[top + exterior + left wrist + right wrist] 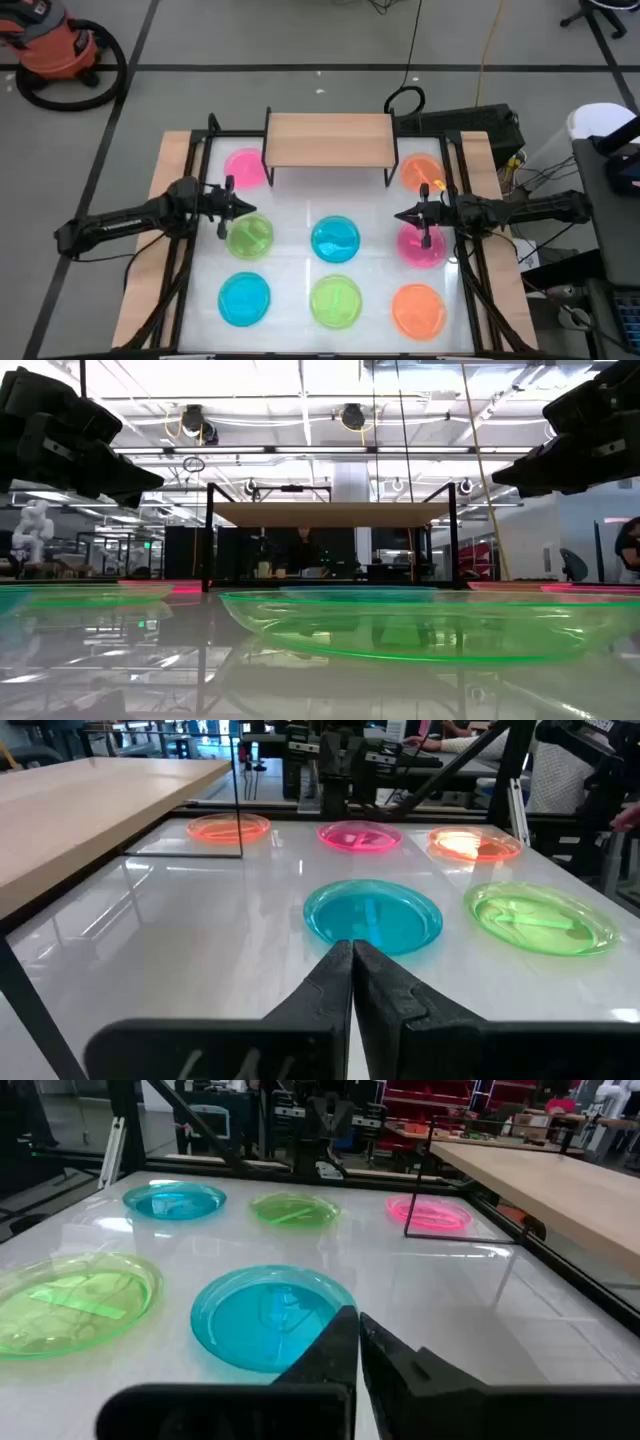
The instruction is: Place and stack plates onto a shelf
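White tabletop [290,215], eight plates spread flat, none stacked. Shelf [328,138] at far edge, middle, board bare. Looks like very start, nothing picked yet.

Left gripper [243,208] hangs above green plate [250,237] near left edge, fingers pinched together, empty. Right gripper [405,215] over pink plate [421,243] near right edge, same deal: closed, empty.

Next move, my guess: spread fingers, drop to plate rim, pinch, carry to shelf.

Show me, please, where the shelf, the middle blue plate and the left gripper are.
shelf [328,138]: high view, middle of its wooden top.
middle blue plate [336,240]: high view, plate centre.
left gripper [253,209]: high view, tips of its shut fingers.
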Controlling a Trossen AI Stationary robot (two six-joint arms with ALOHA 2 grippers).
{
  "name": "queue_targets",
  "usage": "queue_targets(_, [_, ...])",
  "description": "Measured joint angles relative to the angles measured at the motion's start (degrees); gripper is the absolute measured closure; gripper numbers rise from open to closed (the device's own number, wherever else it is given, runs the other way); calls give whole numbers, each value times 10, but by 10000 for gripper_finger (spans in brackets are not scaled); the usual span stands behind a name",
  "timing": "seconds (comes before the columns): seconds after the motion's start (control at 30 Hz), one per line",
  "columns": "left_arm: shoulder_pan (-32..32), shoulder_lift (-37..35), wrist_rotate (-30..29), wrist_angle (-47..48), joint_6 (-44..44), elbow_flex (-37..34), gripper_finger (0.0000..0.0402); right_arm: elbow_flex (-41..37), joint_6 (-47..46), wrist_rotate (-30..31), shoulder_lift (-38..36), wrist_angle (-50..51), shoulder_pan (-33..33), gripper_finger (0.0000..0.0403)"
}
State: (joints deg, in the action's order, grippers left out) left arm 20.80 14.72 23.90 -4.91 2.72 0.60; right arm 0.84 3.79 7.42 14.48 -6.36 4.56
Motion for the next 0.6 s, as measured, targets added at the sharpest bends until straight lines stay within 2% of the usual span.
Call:
queue_targets(0.37, [0, 0, 0, 0, 0, 0, 385, 0, -1, 0, 0, -3, 0, 403])
queue_targets(0.6, [0, 0, 0, 0, 0, 0, 385, 0, -1, 0, 0, -72, 0, 403])
